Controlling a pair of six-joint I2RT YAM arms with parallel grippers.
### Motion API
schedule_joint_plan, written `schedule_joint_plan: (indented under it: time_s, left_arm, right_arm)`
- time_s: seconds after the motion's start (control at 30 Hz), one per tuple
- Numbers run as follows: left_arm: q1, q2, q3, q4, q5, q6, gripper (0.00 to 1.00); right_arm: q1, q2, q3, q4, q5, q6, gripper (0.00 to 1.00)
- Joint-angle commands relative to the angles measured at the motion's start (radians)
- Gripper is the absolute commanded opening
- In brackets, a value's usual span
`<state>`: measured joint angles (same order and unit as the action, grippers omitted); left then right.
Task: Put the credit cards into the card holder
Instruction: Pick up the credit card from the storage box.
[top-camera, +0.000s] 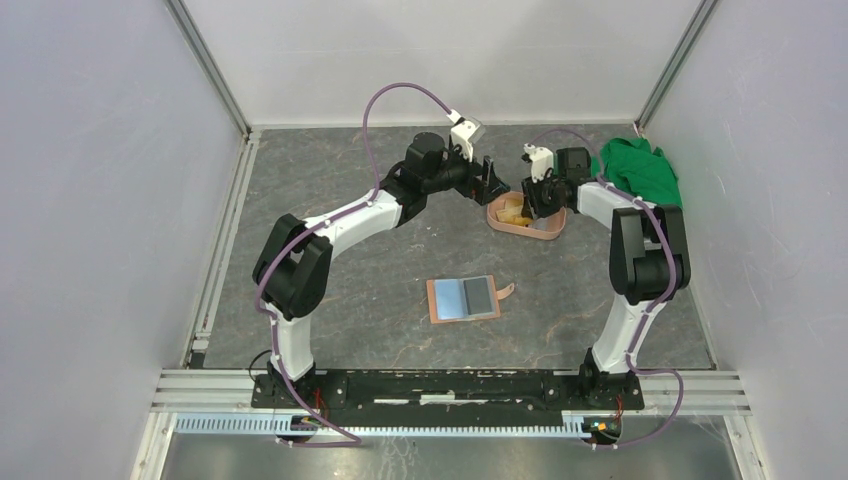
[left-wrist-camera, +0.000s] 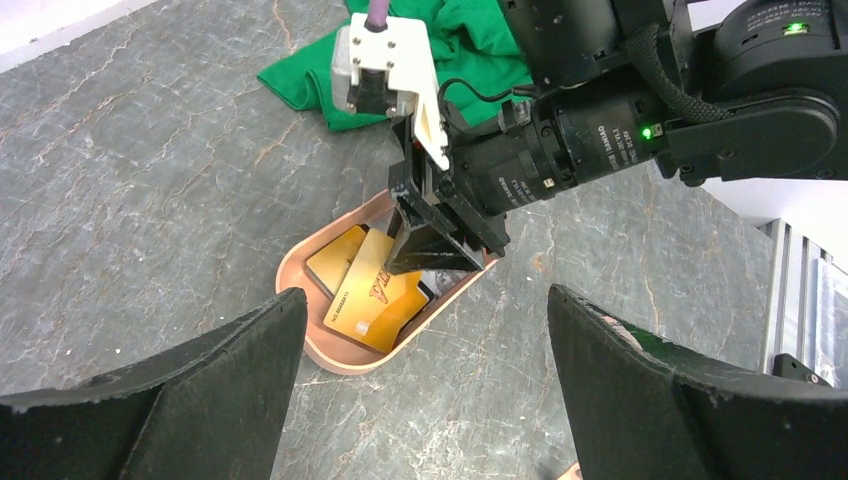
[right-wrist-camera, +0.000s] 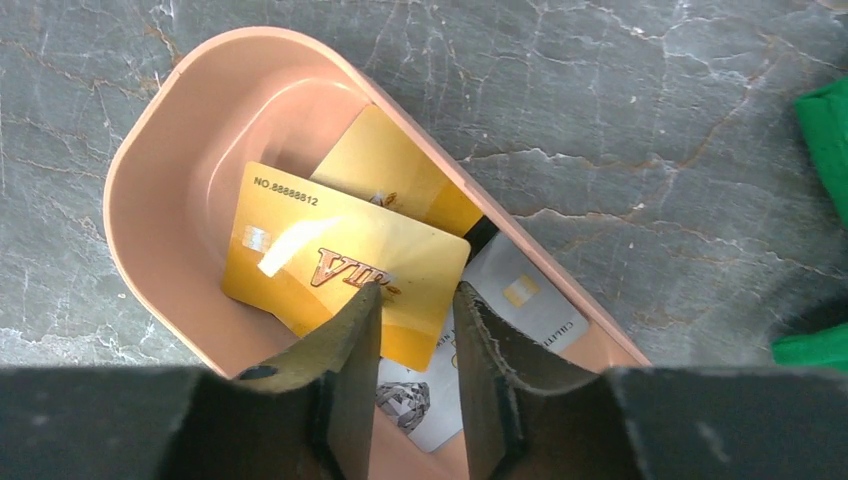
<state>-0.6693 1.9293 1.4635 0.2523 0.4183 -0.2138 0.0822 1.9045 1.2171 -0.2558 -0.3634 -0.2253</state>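
The pink oval tray (right-wrist-camera: 150, 150) holds a gold VIP card (right-wrist-camera: 330, 255) lying over a second gold card (right-wrist-camera: 395, 170), a grey-white card (right-wrist-camera: 520, 295) and a sliver of a black one. My right gripper (right-wrist-camera: 418, 290) is down in the tray, its fingers a narrow gap apart astride the VIP card's near edge, not pinching it. My left gripper (left-wrist-camera: 422, 300) is wide open and empty, hovering just beside the tray (left-wrist-camera: 290, 265). The tan card holder (top-camera: 465, 298) lies open mid-table with its light blue and grey inner pages showing.
A crumpled green cloth (top-camera: 640, 170) lies at the back right, just behind the right arm. Both grippers (top-camera: 497, 182) (top-camera: 530, 203) crowd close together at the tray (top-camera: 540, 235). Grey walls close the table on three sides.
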Motion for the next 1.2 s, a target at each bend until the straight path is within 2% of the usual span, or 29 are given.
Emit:
schedule_joint_plan:
  time_s: [0.0,0.47,0.7,1.17]
  left_arm:
    - [-0.005,0.008,0.042,0.004,-0.011,0.059,0.95]
    - [-0.007,0.010,0.044,0.004,-0.011,0.060,0.95]
    - [-0.009,0.011,0.043,0.004,-0.010,0.060,0.95]
    - [-0.007,0.035,0.065,0.001,0.008,0.019,0.95]
  right_arm:
    - [-0.017,-0.060,-0.020,0.050,-0.020,0.004,0.34]
    - [-0.077,-0.110,-0.058,0.113,-0.166,0.043,0.12]
    - [-0.127,-0.119,-0.067,0.112,-0.278,0.004,0.00]
    - [-0.167,-0.157,-0.101,0.150,-0.470,-0.024,0.00]
